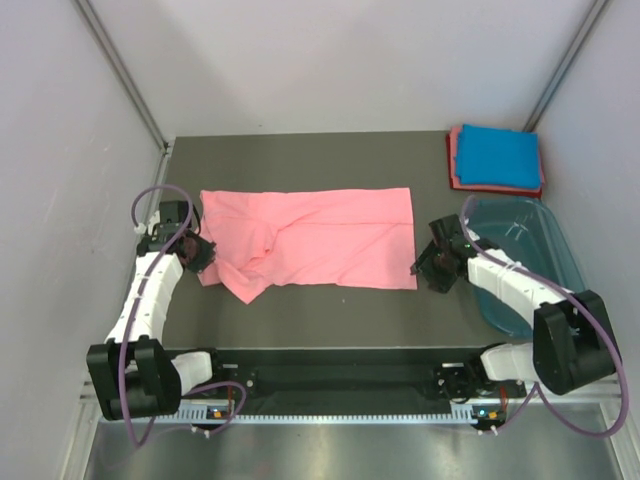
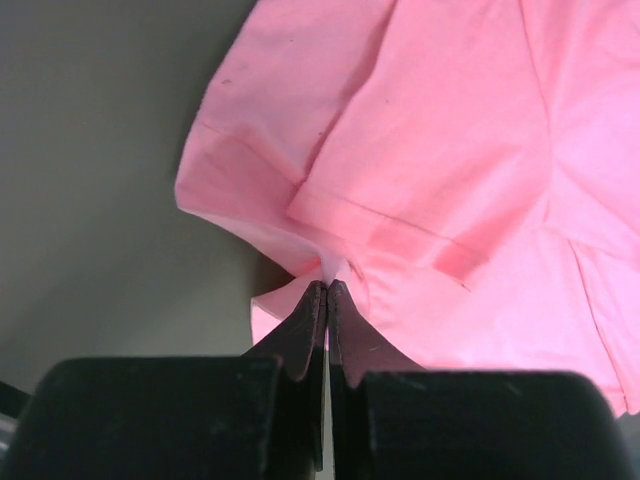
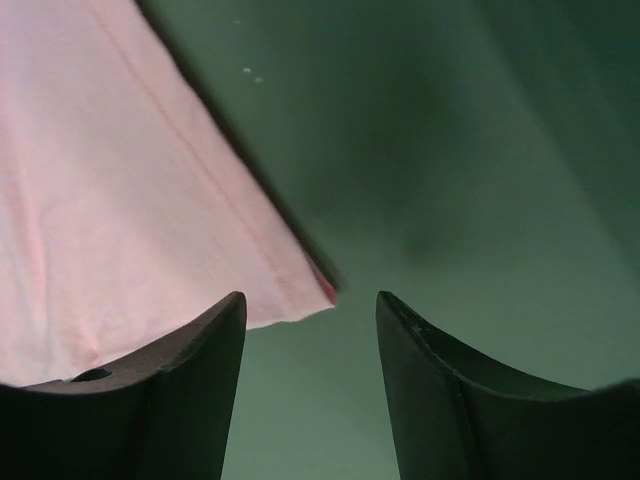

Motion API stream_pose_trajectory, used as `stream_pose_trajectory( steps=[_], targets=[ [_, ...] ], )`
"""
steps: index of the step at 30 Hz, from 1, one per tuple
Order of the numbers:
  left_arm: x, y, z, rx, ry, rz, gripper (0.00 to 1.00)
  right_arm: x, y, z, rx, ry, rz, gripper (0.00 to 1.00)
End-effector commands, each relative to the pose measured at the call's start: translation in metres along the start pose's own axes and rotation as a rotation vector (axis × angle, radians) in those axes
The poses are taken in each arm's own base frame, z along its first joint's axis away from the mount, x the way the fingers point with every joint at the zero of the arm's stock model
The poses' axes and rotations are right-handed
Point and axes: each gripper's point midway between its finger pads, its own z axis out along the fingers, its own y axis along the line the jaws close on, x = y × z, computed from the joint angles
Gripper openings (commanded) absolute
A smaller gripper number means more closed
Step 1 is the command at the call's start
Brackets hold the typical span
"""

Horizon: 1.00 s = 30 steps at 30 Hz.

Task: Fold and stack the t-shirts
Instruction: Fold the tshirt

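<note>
A salmon-pink t-shirt (image 1: 320, 235) lies spread across the middle of the dark table, rumpled at its near-left end. My left gripper (image 1: 203, 255) is at that end, shut on a bunched fold of the pink cloth (image 2: 430, 150), which it pinches at the tips of the left gripper (image 2: 327, 285). My right gripper (image 1: 425, 265) sits by the shirt's near-right corner. In the right wrist view the right gripper (image 3: 310, 297) is open, and the hemmed corner of the shirt (image 3: 120, 200) reaches just between its fingertips. A folded bright blue t-shirt (image 1: 498, 157) rests on a folded reddish-pink one (image 1: 453, 168) at the back right.
A translucent teal plastic tub (image 1: 555, 235) stands at the right edge of the table, right beside my right arm. Grey walls close in the table on the left, back and right.
</note>
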Motion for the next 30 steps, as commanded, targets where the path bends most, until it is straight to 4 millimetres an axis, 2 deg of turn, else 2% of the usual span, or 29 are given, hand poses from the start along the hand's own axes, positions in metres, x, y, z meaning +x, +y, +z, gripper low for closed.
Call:
stream_pose_trajectory(
  steps=[1, 5, 19, 22, 23, 26, 30],
  targets=[
    [-0.004, -0.019, 0.001, 0.092, -0.010, 0.024, 0.00, 0.000, -0.001, -0.006, -0.005, -0.040, 0.085, 0.55],
    [-0.004, -0.023, 0.001, 0.113, -0.004, 0.031, 0.00, 0.003, -0.010, -0.002, 0.033, -0.050, 0.110, 0.53],
    [0.000, -0.021, 0.003, 0.133, -0.013, 0.014, 0.00, 0.023, -0.007, 0.020, 0.012, -0.015, 0.105, 0.48],
    [-0.002, -0.021, 0.004, 0.134, -0.021, 0.009, 0.00, 0.022, -0.009, 0.023, 0.024, -0.026, 0.098, 0.38],
    [-0.003, -0.022, 0.003, 0.136, -0.023, 0.009, 0.00, 0.021, -0.009, 0.023, 0.024, -0.032, 0.096, 0.26],
    [-0.009, -0.024, 0.002, 0.133, -0.046, 0.007, 0.00, 0.013, -0.003, 0.021, 0.007, -0.061, 0.087, 0.00],
    [-0.020, -0.029, -0.001, 0.133, -0.087, 0.001, 0.00, -0.004, 0.006, 0.012, -0.006, -0.120, 0.045, 0.00]
  ],
)
